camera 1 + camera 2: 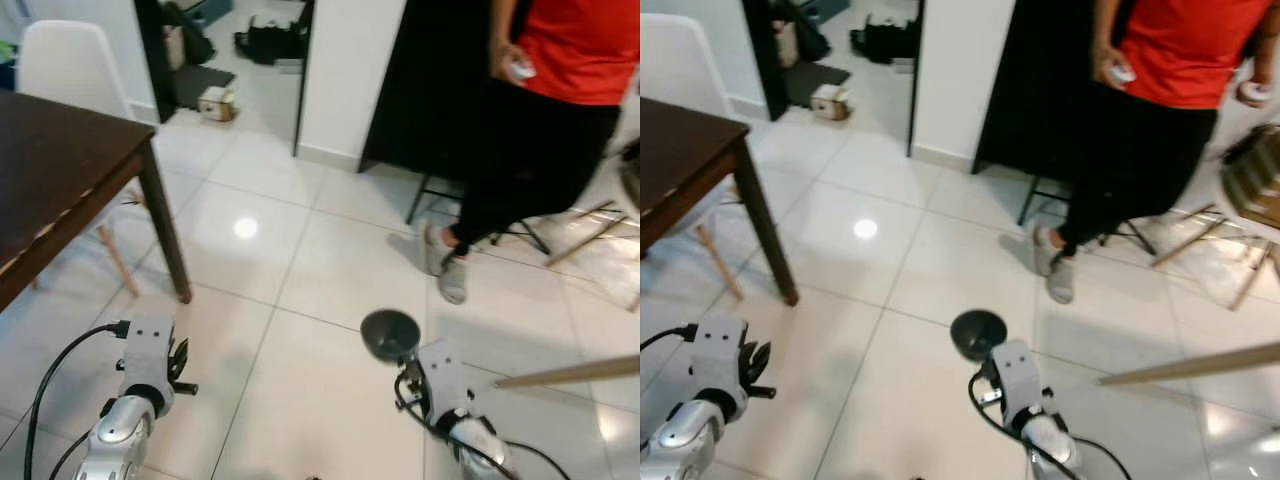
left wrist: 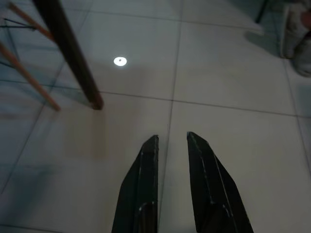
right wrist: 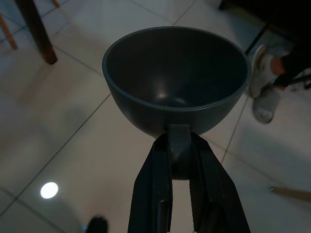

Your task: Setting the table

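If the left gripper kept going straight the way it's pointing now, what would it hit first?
Most likely the bare tile floor. The left gripper points at open tiles, with the dark table leg off to one side of that line. Depth is hard to judge.

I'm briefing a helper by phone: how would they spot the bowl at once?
Start at the dark wooden table on the robot's left, then look right across the white tiled floor. The bowl is held above the tiles in the right claw: small, round, dark grey, empty, gripped by a stub on its side.
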`<state>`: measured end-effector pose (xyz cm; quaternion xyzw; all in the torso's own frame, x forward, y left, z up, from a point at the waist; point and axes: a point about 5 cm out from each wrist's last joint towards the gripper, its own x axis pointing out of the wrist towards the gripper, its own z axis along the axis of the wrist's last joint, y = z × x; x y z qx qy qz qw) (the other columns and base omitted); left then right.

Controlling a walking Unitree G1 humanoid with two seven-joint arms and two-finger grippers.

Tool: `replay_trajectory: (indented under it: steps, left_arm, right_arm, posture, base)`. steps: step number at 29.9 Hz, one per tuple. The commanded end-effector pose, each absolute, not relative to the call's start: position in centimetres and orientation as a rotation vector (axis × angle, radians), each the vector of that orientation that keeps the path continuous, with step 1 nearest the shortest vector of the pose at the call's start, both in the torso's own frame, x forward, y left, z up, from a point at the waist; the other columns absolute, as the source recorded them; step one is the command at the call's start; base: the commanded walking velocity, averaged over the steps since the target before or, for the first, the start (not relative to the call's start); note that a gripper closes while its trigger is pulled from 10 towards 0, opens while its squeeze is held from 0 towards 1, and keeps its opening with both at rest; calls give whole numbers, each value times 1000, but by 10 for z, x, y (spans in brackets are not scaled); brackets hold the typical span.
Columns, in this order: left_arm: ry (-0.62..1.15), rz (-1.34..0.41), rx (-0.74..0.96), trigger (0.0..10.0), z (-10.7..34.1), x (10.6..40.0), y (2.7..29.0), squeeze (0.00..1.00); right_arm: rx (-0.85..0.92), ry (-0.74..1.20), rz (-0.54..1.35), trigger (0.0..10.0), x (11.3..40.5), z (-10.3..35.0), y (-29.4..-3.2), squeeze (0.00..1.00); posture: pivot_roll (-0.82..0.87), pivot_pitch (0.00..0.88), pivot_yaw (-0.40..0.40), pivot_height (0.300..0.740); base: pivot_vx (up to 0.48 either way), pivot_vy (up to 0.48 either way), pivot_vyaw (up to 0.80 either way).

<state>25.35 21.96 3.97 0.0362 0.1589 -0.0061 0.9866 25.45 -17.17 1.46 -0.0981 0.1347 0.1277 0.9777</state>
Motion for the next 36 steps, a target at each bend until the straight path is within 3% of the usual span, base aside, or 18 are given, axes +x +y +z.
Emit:
replay_trajectory:
  steps: [1, 36]
  left_arm:
    - [336, -13, 61, 10000, 36, 250, 220, 0]
    - [243, -45, 2, 10000, 56, 264, 204, 0]
  right_arm:
    - [-191, 285, 256, 10000, 250, 11, -173, 0]
    - [-168, 215, 259, 10000, 261, 26, -165, 0]
  posture:
    - [-13, 51, -4, 740]
    - [-9, 51, 0, 740]
  base:
    - [0, 0, -781]
    - [0, 0, -786]
